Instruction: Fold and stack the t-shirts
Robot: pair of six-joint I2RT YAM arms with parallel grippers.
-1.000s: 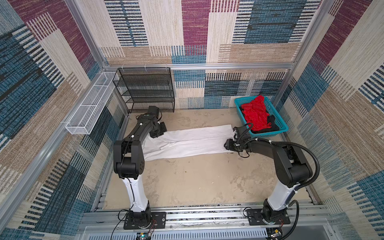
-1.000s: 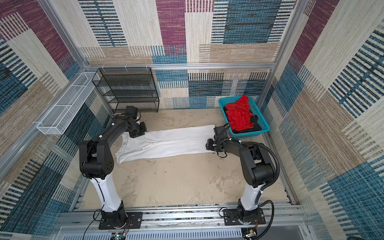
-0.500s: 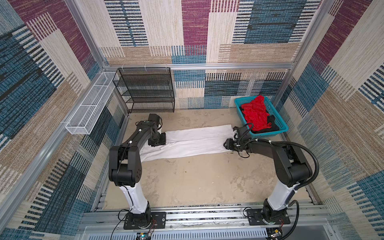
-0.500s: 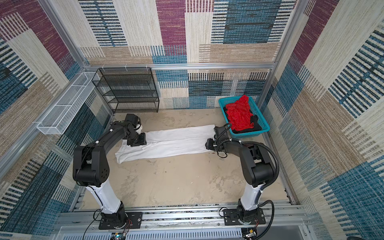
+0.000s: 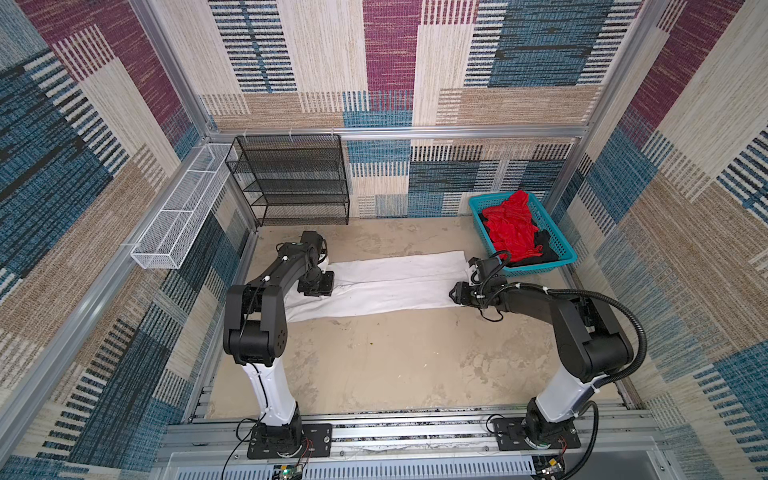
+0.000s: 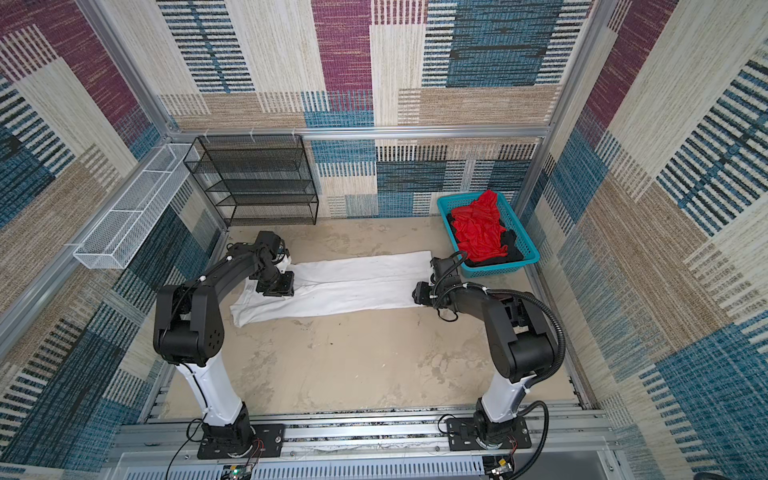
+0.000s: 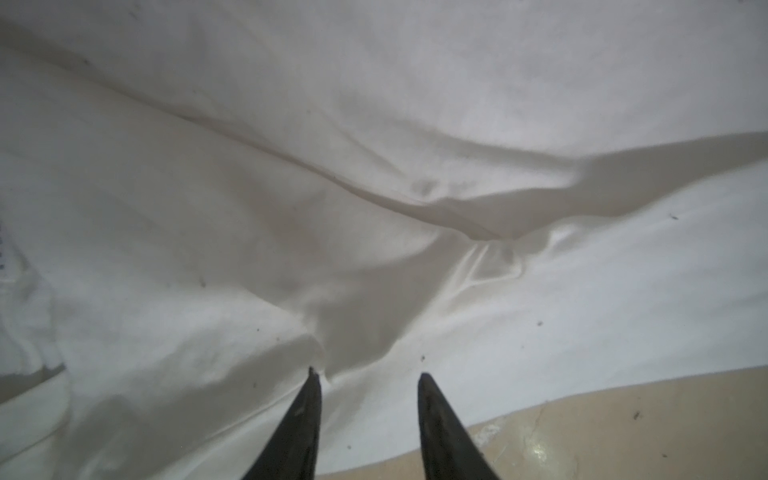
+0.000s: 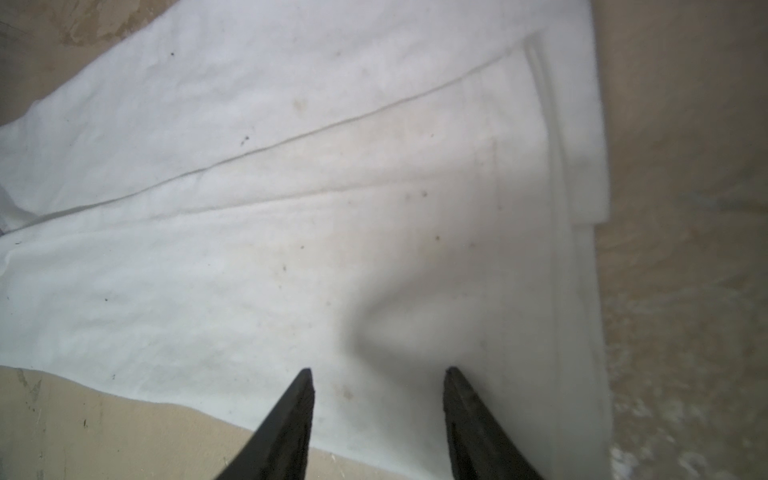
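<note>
A white t-shirt (image 5: 395, 282) (image 6: 353, 286), folded into a long strip, lies flat across the table. My left gripper (image 5: 318, 286) (image 6: 276, 286) hovers over its left end. In the left wrist view that gripper (image 7: 368, 374) is open above wrinkled white cloth (image 7: 374, 145) and holds nothing. My right gripper (image 5: 455, 297) (image 6: 417, 293) sits at the strip's right end, near the front corner. In the right wrist view it (image 8: 378, 370) is open just over the smooth cloth (image 8: 291, 208). A red t-shirt (image 5: 513, 228) (image 6: 478, 232) lies crumpled on a black t-shirt (image 5: 542, 249) (image 6: 509, 245).
Both of those shirts fill a turquoise basket (image 5: 536, 270) (image 6: 498, 270) at the back right, close behind my right wrist. A black wire rack (image 5: 291, 187) stands at the back left. A white wire tray (image 5: 178, 224) hangs on the left wall. Bare sandy tabletop (image 5: 395, 365) stretches in front of the shirt.
My left gripper has let go of the shirt's left end, opened, and come forward over the cloth. The left end now lies flat. My right arm has stayed in place.
</note>
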